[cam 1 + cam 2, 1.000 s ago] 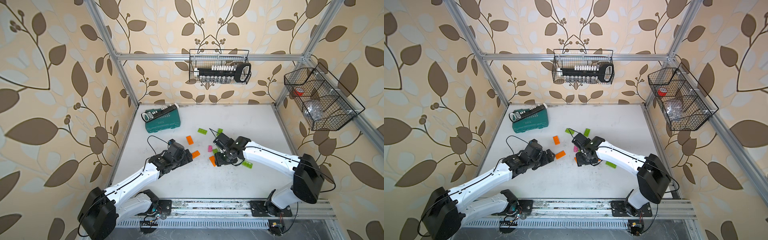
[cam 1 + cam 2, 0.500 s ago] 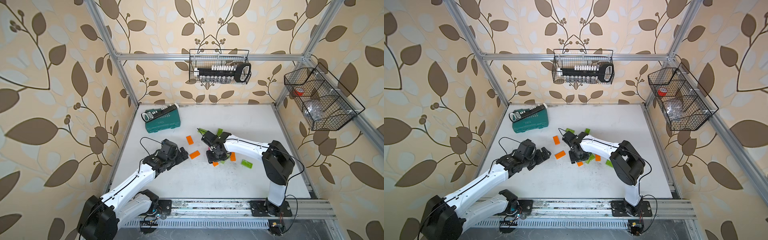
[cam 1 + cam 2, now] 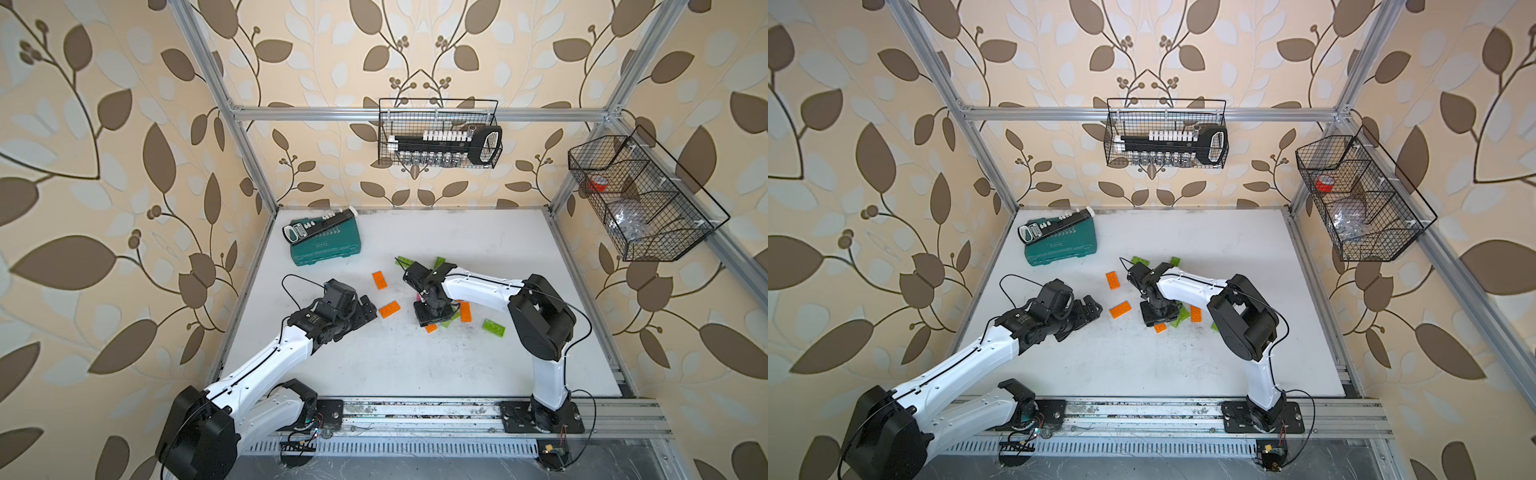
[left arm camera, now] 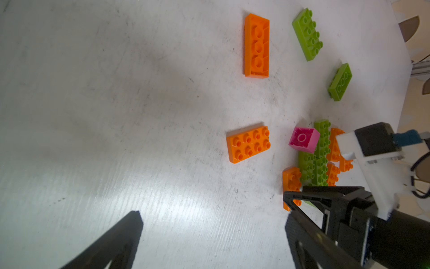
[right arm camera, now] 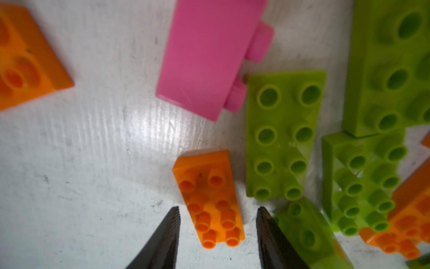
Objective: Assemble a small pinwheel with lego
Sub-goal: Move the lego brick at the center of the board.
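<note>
The lego lies scattered mid-table. My right gripper (image 3: 432, 318) (image 3: 1154, 318) points down over a cluster of lime green and orange bricks. In the right wrist view the right gripper (image 5: 218, 207) is open, its fingers straddling a small orange brick (image 5: 209, 193) with a gap on each side. A pink brick (image 5: 204, 58) lies on its side just beyond, beside a green brick (image 5: 283, 135). My left gripper (image 3: 368, 309) (image 4: 213, 215) is open and empty, just left of an orange 2x4 brick (image 3: 390, 309) (image 4: 248, 144). Another orange brick (image 3: 379, 280) lies farther back, studs down.
A teal tool case (image 3: 326, 247) with a bit holder on top sits at the back left. Two green bricks (image 3: 406, 261) lie behind the right wrist, another green brick (image 3: 494, 328) to its right. Wire baskets (image 3: 438, 137) (image 3: 640, 199) hang on the back and right walls.
The right arm folded inward and its gripper shifted left and down over the small orange brick, jaws narrowing. The left gripper opened wider and backed slightly off its orange brick.
</note>
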Motion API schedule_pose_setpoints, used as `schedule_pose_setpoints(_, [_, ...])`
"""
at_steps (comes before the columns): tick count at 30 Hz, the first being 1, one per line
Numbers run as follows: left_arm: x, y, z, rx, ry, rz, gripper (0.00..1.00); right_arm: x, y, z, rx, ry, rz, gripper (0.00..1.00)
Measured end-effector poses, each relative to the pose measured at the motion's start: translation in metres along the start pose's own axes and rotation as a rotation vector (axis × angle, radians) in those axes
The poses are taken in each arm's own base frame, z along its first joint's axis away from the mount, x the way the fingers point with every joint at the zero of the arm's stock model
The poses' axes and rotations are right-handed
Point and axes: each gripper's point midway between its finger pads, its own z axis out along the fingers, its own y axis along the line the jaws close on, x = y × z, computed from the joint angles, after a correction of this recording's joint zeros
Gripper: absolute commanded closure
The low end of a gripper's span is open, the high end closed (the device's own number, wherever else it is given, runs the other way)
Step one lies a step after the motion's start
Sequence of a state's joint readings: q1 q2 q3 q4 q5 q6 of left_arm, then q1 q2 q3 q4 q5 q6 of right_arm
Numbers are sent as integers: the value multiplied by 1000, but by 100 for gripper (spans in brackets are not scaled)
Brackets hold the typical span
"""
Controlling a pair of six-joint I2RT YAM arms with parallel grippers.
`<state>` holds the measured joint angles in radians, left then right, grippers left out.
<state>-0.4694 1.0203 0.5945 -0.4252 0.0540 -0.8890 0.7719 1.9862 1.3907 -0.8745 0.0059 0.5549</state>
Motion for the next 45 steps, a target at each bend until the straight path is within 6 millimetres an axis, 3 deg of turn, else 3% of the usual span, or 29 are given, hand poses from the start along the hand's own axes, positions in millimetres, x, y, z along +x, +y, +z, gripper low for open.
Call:
schedule_pose_setpoints(28, [9,8,12,-42,55,64,1,17,18,6,12,2,-2,74])
schedule_pose_setpoints(39, [50,-8,12,-35,105,180,1,65,30,5,15,-3,53,78])
schedule_pose_setpoints(45, [57,6,14,-70,111,159,1,88,38,4,16,0,76,78])
